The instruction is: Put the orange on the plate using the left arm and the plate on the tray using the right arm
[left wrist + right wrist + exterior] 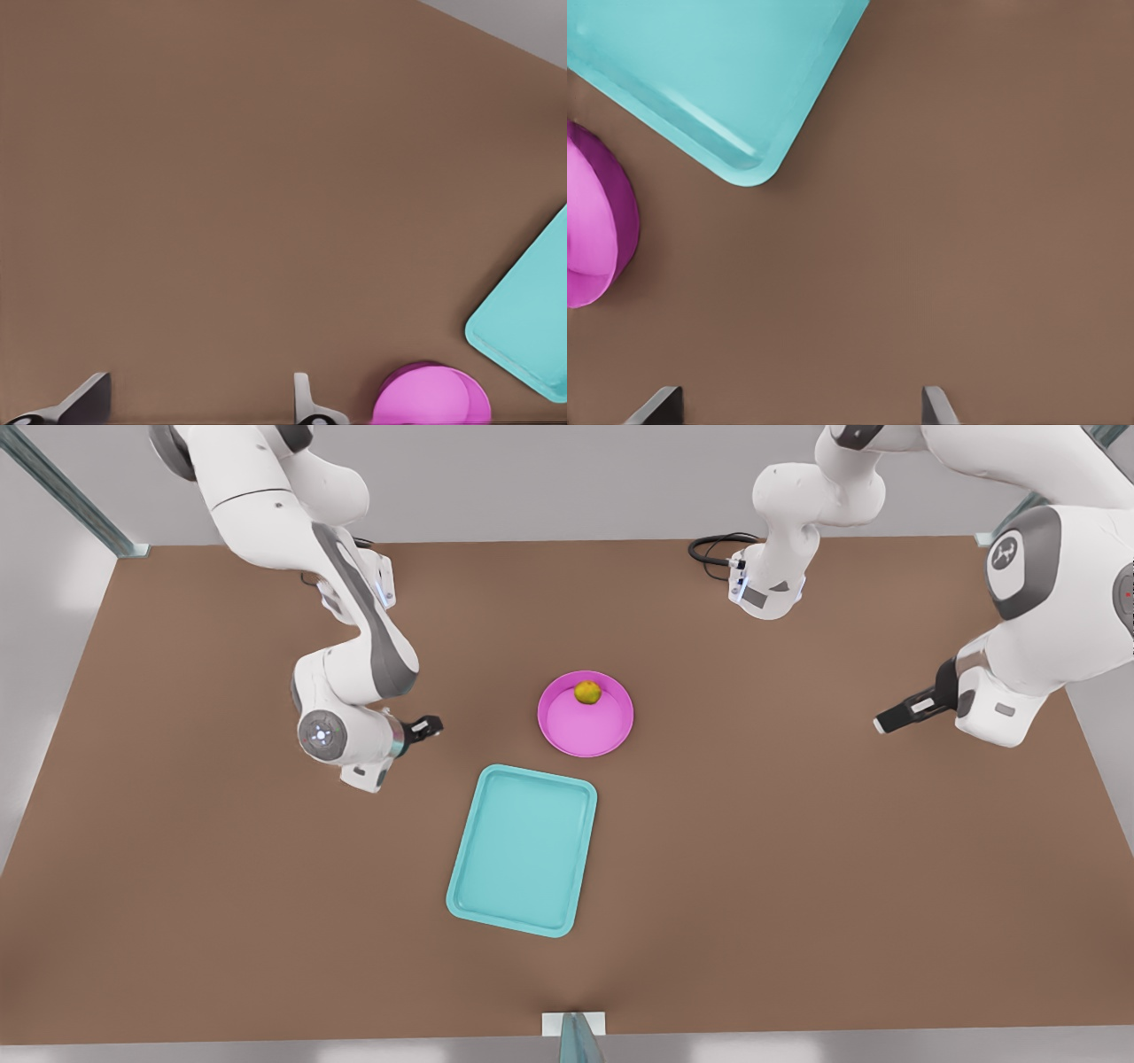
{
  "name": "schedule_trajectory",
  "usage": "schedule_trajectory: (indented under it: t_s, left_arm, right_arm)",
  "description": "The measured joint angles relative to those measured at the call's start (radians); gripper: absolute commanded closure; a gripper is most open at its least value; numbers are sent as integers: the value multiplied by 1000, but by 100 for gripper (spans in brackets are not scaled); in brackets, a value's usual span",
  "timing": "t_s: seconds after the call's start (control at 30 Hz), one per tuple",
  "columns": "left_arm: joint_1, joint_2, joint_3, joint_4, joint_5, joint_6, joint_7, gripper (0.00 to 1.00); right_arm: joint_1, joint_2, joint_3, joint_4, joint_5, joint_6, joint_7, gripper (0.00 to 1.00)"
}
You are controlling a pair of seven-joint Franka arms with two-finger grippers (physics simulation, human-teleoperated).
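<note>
The orange (587, 692) lies on the far part of the magenta plate (586, 717), which rests on the brown table. The teal tray (523, 850) sits just in front of the plate, with nothing on it. My right gripper (430, 727) hovers at the front view's left, a short way from the plate, pointing at it. Its wrist view shows it open (797, 412), with the plate (594, 221) and tray (718, 62) off to one side. My left gripper (886, 724) waits far off at the front view's right, open (199, 412), with the plate (431, 396) and tray (532, 319) beyond.
A black cable (719, 547) coils by the arm base at the back of the table. A small bracket (574, 1026) stands at the front edge. Metal posts mark the back corners. Bare brown tabletop surrounds the plate and tray.
</note>
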Motion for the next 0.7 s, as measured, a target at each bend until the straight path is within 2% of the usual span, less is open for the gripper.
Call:
schedule_trajectory:
  t_s: [0.17, 0.33, 0.7]
  left_arm:
    - [0, 8, -10, -4, 4, -36, 63, 0]
    - [0, -1, -10, 27, -5, -84, 114, 0]
    - [2, -3, 6, 55, -10, -188, 186, 0]
  right_arm:
    - [131, 94, 19, -12, 47, 230, 157, 0]
    - [151, 113, 107, -121, 81, 428, 289, 0]
    - [222, 255, 157, -78, 118, 622, 478, 0]
